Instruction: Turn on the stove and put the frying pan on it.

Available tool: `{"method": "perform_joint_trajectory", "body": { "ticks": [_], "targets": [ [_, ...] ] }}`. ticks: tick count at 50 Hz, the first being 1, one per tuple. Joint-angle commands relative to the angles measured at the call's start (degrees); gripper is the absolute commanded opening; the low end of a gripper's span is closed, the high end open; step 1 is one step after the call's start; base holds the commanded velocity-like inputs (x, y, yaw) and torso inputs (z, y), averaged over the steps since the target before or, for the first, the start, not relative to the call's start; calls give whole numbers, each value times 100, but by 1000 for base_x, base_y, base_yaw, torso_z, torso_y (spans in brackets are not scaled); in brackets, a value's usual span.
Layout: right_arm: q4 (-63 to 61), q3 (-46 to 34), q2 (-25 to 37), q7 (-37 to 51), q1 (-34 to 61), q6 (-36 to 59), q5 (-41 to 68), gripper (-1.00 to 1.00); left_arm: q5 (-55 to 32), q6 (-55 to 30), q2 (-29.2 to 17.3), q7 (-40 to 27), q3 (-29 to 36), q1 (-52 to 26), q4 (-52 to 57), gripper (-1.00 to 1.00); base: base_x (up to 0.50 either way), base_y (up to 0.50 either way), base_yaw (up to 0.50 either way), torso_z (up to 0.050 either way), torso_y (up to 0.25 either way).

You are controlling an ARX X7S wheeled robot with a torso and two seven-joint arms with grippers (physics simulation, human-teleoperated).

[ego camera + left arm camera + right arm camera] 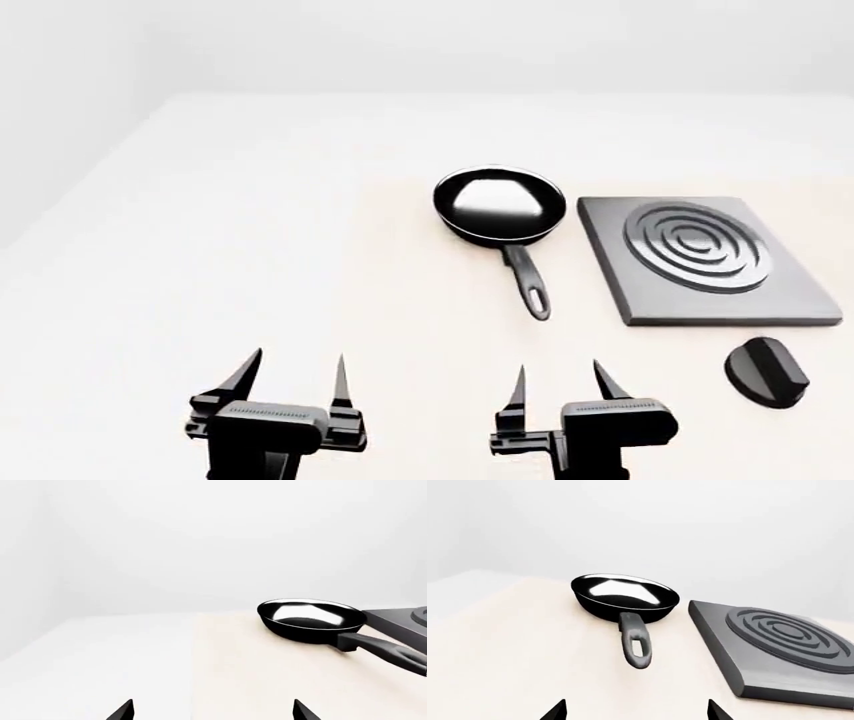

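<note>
Stove [707, 260] ahead-right of right gripper [558, 385], apart | frying pan [497, 206] on table [267, 250] ahead of right gripper, just left of stove, handle [526, 280] toward robot | knob [767, 372] just right of right gripper | both grippers (left [296, 376]) spread, empty | step: none begun; next likely right gripper reaches knob, turns it

Illumination is bright, even and diffuse; cast shadows are nearly invisible. A white glare patch sits inside the frying pan [497, 205]. Renders are sharp, without blur or edge distortion.
</note>
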Motion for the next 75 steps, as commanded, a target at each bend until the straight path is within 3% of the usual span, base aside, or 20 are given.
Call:
{"method": "perform_joint_trajectory", "body": {
  "ticks": [1, 20, 31, 63, 75],
  "targets": [
    [14, -34, 41, 32, 8, -17, 74, 100, -32, 17, -33, -35, 59, -6, -5, 100, 500, -176, 0, 0, 0],
    [2, -125, 108, 108, 7, -37, 95, 100, -139, -48, -89, -74, 130, -29, -10, 100, 500, -69, 0, 0, 0],
    [-39, -155, 141, 164, -3, -20, 116, 100, 12, -66, -143, -166, 227, -49, -13, 100, 0, 0, 0, 0, 0],
    [-19, -258, 222, 275, 20, -67, 185, 100, -125, 8, -231, -217, 309, -41, 5, 100, 0, 0, 0, 8, -181],
    [-1252, 54, 297, 580, -305, 343, 416, 100, -172, -239, -427, -514, 187, 290, 1220, 100, 0, 0, 0, 1, -14]
  ]
}}
